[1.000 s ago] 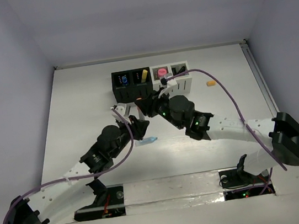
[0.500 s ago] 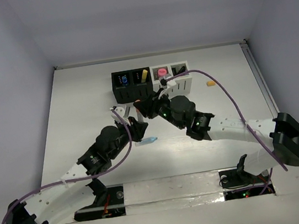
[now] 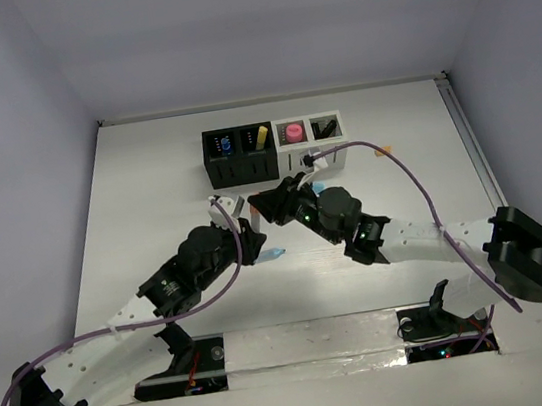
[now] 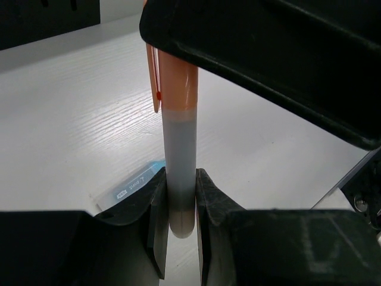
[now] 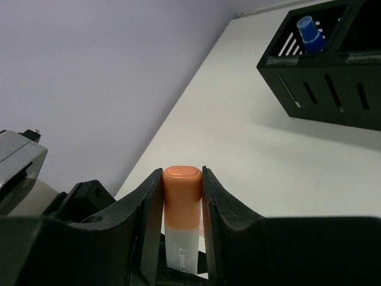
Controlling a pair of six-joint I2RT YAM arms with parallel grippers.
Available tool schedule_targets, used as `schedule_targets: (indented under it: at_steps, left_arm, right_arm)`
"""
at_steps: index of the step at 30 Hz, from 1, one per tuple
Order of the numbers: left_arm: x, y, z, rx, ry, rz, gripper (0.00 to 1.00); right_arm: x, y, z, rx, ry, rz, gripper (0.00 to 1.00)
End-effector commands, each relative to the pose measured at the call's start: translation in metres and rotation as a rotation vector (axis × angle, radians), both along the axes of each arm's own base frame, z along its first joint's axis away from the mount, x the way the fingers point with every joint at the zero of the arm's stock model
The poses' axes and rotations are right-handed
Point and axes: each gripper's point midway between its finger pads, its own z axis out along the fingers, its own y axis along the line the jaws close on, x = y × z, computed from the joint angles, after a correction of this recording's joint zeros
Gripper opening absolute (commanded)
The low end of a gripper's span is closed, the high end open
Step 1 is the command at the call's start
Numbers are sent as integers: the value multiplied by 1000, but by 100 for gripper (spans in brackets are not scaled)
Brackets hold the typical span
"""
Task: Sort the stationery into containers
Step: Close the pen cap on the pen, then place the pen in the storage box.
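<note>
Orange-capped pen, grey barrel, up off the bench, gripped at both ends, near the front of the holders. L jaws clenched on barrel's rounded bottom end, seated between the pads. R jaws clenched on the orange cap, cap top about level w/ fingertips in R wrist view. Orange clip w/ red dot on cap's left side in L wrist view. Flat on bench below, just left of pen in that view: pale blue piece w/ small label, partly hidden by L jaws. Holders: 4 cubes joined in a row toward far edge, 2 black on left, 2 white on right, slotted fronts facing the arms. Far-left black cube w/ blue-capped item standing in it. Next black cube w/ yellow stick. 1st white cube w/ pink item. Last white cube w/ sth dark, too small to tell. Small orange bit on bench right of holders, apart from them, near purple cable. L arm and R arm bent inward, wrists close together over mid-bench.
</note>
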Motion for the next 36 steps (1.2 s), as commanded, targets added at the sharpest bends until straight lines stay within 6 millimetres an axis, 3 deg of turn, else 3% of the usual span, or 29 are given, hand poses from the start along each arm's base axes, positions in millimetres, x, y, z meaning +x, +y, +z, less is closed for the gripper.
schedule_targets:
  at_steps: [1, 4, 9, 11, 15, 18, 19, 21, 22, 24, 25, 26, 27, 28, 29, 30, 31, 33, 36]
  left_arm:
    - [36, 14, 173, -385, -366, 167, 0]
    - [37, 11, 175, -382, -365, 162, 0]
    - [38, 13, 182, -384, -377, 171, 0]
    - [36, 12, 185, -390, -377, 161, 0]
    - [30, 4, 176, -398, -335, 113, 0]
    - [23, 2, 165, -380, -294, 81, 4]
    - [20, 3, 162, -375, -286, 77, 16]
    - [15, 6, 150, -351, -255, 71, 31]
    - [10, 11, 152, -361, -260, 68, 44]
    - [4, 17, 139, -334, -226, 69, 55]
    - [-1, 23, 143, -342, -231, 70, 63]
    - [-4, 26, 142, -336, -224, 75, 66]
    - [-10, 33, 140, -329, -214, 73, 73]
    - [-14, 35, 138, -318, -207, 70, 75]
    - [-18, 39, 140, -317, -206, 65, 78]
    - [-22, 43, 133, -286, -186, 64, 80]
    - [-27, 49, 138, -293, -199, 64, 85]
    - [-32, 59, 137, -262, -201, 73, 90]
    - [-32, 74, 137, -230, -232, 119, 95]
  right_arm:
    - [-76, 5, -115, -295, 214, 255, 0]
    - [-93, 12, -125, -309, 232, 301, 0]
    - [-100, 14, -135, -314, 263, 313, 0]
    - [-97, 10, -137, -324, 265, 287, 0]
    - [-74, 5, -121, -335, 241, 158, 0]
    - [-34, 2, -93, -291, 207, 42, 0]
    - [-21, 5, -76, -258, 183, 12, 0]
    - [11, 1, -64, -244, 161, -55, 0]
    - [25, 5, -42, -211, 126, -79, 0]
    - [51, 3, -29, -220, 82, -138, 0]
    - [69, -3, -19, -210, 67, -174, 0]
    - [85, -3, 7, -169, 24, -212, 0]
    - [107, -13, 11, -191, -5, -257, 0]
    - [112, -10, 20, -189, -27, -264, 0]
    - [131, -23, 29, -185, -43, -313, 0]
    - [143, -27, 50, -172, -86, -336, 0]
    - [154, -28, 47, -190, -94, -350, 0]
    - [178, -37, 64, -195, -143, -397, 0]
    - [205, -41, 53, -246, -162, -439, 0]
